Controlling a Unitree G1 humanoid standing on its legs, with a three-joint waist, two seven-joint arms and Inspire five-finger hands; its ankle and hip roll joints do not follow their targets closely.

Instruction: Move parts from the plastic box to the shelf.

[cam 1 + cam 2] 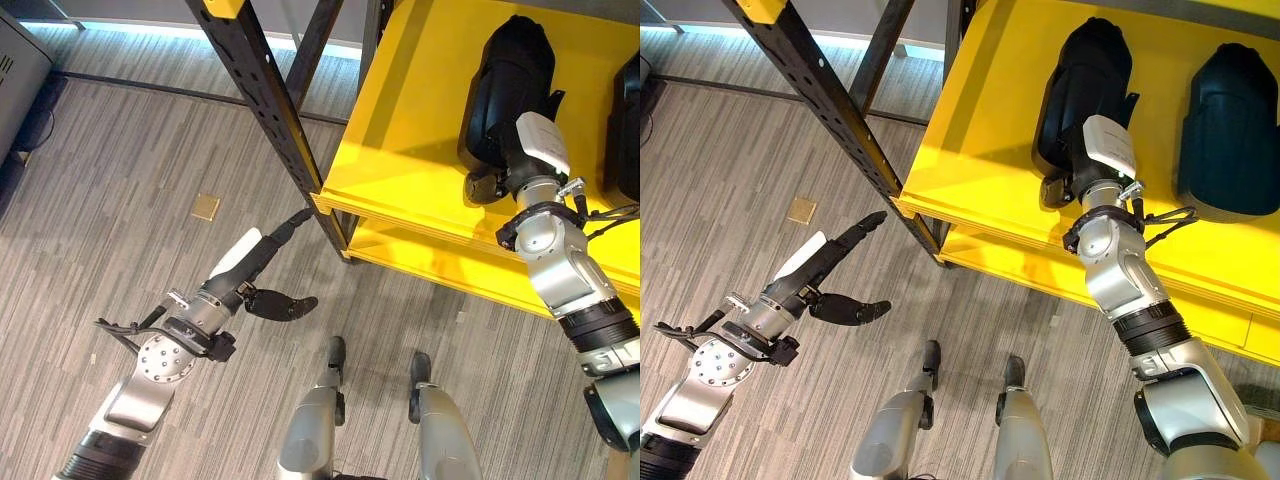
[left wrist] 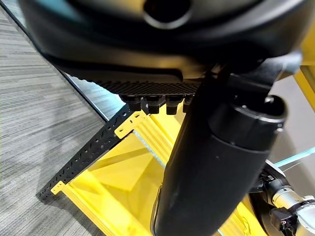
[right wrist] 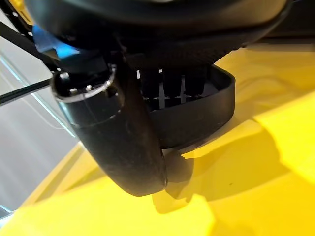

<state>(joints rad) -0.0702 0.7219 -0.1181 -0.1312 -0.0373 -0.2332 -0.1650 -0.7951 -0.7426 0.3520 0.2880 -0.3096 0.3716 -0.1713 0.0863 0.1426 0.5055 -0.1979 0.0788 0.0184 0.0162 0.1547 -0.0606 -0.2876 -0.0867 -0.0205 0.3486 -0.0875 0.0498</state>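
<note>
A black moulded part [image 1: 515,70] lies on the yellow shelf [image 1: 400,130], and a second black part [image 1: 1230,120] rests to its right. My right hand [image 1: 535,150] is at the near end of the first part. In the right wrist view its fingers reach inside the part's rim [image 3: 206,113] while the thumb [image 3: 123,142] lies against the outside, pinching the wall. My left hand [image 1: 255,270] hangs over the floor left of the shelf, its fingers straight and its thumb spread, holding nothing.
A black perforated upright [image 1: 270,100] of the rack slants between my left hand and the shelf corner. A lower yellow shelf [image 1: 420,255] shows beneath the top one. A small tan square [image 1: 206,207] lies on the floor. A grey cabinet [image 1: 15,70] stands far left.
</note>
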